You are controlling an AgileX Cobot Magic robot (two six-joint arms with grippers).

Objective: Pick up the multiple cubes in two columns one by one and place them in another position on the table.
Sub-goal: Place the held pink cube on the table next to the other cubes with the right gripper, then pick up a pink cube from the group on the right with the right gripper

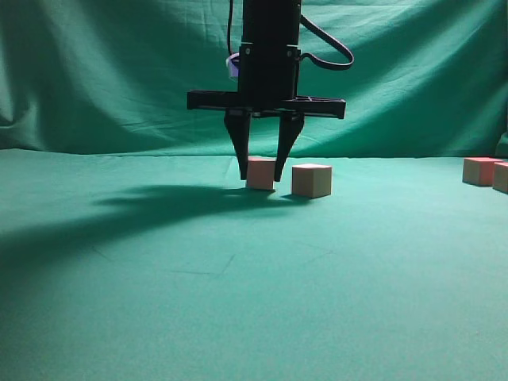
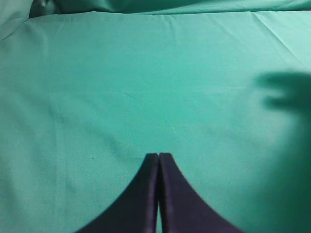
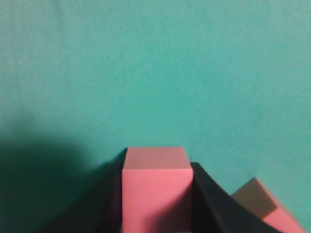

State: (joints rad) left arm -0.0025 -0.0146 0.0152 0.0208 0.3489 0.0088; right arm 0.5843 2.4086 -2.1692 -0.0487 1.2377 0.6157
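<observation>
Presently, right gripper [image 1: 263, 168]: clamped on pink cube [image 3: 155, 187], at table [image 1: 238, 302] level.
Left gripper [image 2: 158, 156]: closed, empty.
Beside it: one cube [image 1: 311, 180].
Far right: two cubes [image 1: 486, 172].

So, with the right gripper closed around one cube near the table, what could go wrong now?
1. A second cube stands close beside the held cube. The right gripper may knock it when its fingers spread or the arm shifts sideways.
2. In the exterior view only the finger tips reach the held cube, so the grip may be shallow and the cube could tilt or slip.
3. The green cloth on the table is creased, so a released cube may settle crooked.
</observation>
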